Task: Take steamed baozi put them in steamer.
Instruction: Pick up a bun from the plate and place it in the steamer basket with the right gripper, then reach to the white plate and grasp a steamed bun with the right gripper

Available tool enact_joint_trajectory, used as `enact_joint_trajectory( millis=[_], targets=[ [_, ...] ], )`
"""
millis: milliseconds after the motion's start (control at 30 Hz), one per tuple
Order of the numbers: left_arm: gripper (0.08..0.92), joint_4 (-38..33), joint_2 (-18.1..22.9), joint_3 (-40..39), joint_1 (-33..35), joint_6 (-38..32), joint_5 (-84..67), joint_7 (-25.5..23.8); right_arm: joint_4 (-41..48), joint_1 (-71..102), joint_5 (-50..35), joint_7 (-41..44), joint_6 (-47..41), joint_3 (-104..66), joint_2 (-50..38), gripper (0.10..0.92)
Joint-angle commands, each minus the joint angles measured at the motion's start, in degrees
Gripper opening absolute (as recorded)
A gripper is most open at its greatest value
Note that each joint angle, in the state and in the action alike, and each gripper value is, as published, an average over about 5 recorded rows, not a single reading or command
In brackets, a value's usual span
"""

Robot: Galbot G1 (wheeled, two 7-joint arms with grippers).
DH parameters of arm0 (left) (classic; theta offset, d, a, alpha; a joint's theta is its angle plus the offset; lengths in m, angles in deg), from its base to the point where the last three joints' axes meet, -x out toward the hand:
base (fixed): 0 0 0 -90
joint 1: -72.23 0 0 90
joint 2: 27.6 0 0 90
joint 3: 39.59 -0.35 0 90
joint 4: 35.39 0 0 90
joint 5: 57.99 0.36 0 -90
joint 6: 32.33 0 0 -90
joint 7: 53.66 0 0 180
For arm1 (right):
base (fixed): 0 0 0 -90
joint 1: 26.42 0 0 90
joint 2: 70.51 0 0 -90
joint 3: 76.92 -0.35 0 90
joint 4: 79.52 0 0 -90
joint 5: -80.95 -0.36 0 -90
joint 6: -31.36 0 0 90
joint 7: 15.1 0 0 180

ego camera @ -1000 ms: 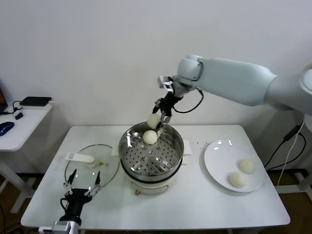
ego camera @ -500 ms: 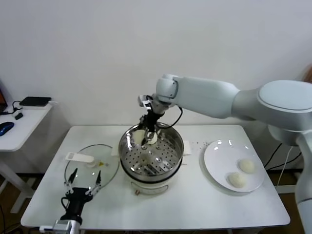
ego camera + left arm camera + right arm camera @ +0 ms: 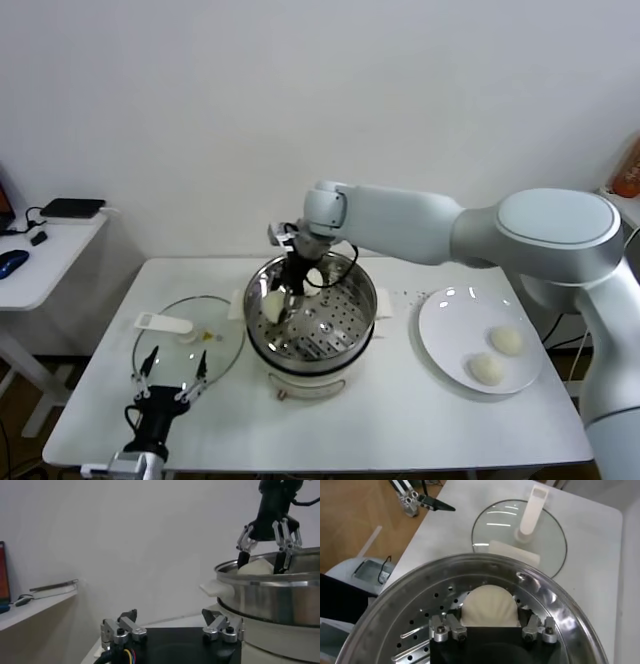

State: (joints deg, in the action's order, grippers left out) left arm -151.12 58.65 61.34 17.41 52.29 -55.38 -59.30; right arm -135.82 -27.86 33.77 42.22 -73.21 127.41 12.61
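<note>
1. Right gripper (image 3: pixel 281 300) reached down inside the steamer (image 3: pixel 352 330), at its left rim, fingers (image 3: pixel 445 628) pinching a steamed baozi (image 3: pixel 489 607) from both sides.
2. Held baozi sat low between the fingertips, close to the perforated floor (image 3: pixel 415 630) and just beside the steel wall; whether resting on the floor could not be told.
3. Same bun seen from the left wrist view as a pale dome (image 3: pixel 255 566) between two dark fingertips, just above the steamer rim (image 3: pixel 265 577).
4. A second baozi (image 3: pixel 311 277) partly hidden behind the right gripper, toward the back of the basket.
5. Two more baozi (image 3: pixel 507 340) (image 3: pixel 487 369) lay on the white plate (image 3: pixel 445 335), well apart from the fingers, to the steamer's right.
6. Left gripper (image 3: pixel 170 381) parked well above the table's front edge, fingers spread and holding nothing, tips over the near rim of the glass lid (image 3: pixel 187 340).
7. Lid lay flat on the table (image 3: pixel 400 420), left of the steamer, white handle (image 3: pixel 534 508) on top.
</note>
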Motion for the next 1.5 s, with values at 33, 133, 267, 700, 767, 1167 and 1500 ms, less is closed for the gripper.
enact_joint_trajectory(
  millis=[33,133,267,700,767,1167,1500],
  targets=[
    [0.823,0.1,0.0,0.0,0.0,0.0,0.0,0.0,0.4,1.4,0.6,-0.1,0.1,-0.3,0.6,0.729],
    [0.823,0.1,0.0,-0.1,0.0,-0.1,0.0,0.0,0.8,1.5,0.9,0.0,0.2,-0.3,0.7,0.729],
    [0.823,0.1,0.0,-0.1,0.0,-0.1,0.0,0.0,1.1,2.0,1.5,-0.1,0.3,-0.4,0.8,0.730],
    [0.823,0.1,0.2,-0.2,-0.1,0.1,0.1,0.0,1.0,0.8,2.2,0.8,1.1,-1.2,-0.2,0.822],
    [0.823,0.1,0.2,-0.1,-0.1,0.1,0.2,0.0,-0.1,-0.7,1.6,1.3,1.2,-1.1,-1.3,0.823],
    [0.823,-0.2,0.0,-0.3,0.3,0.2,0.2,0.0,-15.1,-17.6,-2.3,5.2,4.0,7.1,-19.9,0.823],
    [0.823,-0.9,-0.8,-0.9,0.0,1.1,0.8,-0.1,-21.5,-22.5,7.1,7.3,5.9,12.8,-37.3,0.823]
  ],
)
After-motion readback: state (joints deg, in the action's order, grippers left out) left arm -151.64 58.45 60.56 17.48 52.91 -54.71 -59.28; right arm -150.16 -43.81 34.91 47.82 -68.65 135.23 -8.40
